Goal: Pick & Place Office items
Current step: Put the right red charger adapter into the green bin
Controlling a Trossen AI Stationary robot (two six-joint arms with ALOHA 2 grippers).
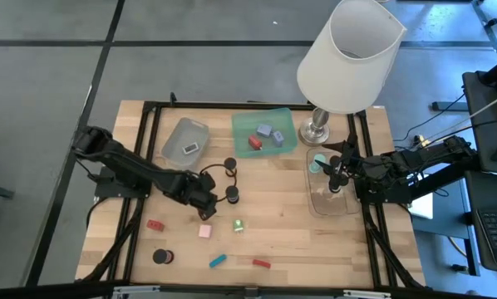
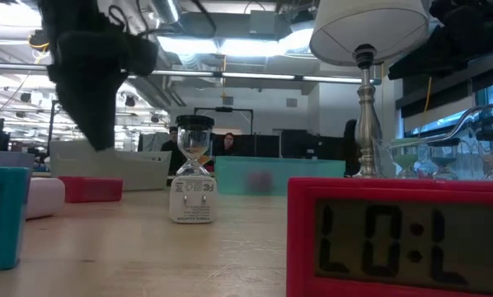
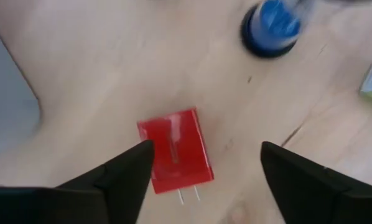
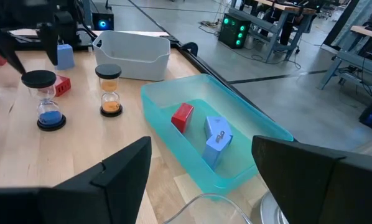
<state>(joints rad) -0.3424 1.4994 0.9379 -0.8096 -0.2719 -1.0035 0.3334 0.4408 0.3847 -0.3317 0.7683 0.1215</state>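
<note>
My left gripper (image 3: 206, 147) (image 1: 204, 199) hangs open, pointing down over a red block with two metal prongs (image 3: 175, 152). The block lies flat on the wooden table, nearer one fingertip than the other. The gripper hides it in the high view. A blue-sand hourglass (image 3: 270, 25) (image 1: 232, 196) stands just beyond. Loose on the table lie a red block (image 1: 155, 225), a pink block (image 1: 204, 231), a green-white piece (image 1: 238, 225), a black cylinder (image 1: 159, 257), a teal bar (image 1: 218, 261) and a red bar (image 1: 261, 263). My right gripper (image 4: 201, 163) (image 1: 336, 170) waits open above the clear tray (image 1: 332, 199).
The green tray (image 1: 242, 124) at the back holds a red block (image 1: 254, 142) and lavender blocks (image 1: 265, 130). The grey tray (image 1: 178, 133) to its left holds one small piece. An orange-sand hourglass (image 1: 230, 166) stands by the left gripper. The white-shaded lamp (image 1: 348, 54) stands at the back right.
</note>
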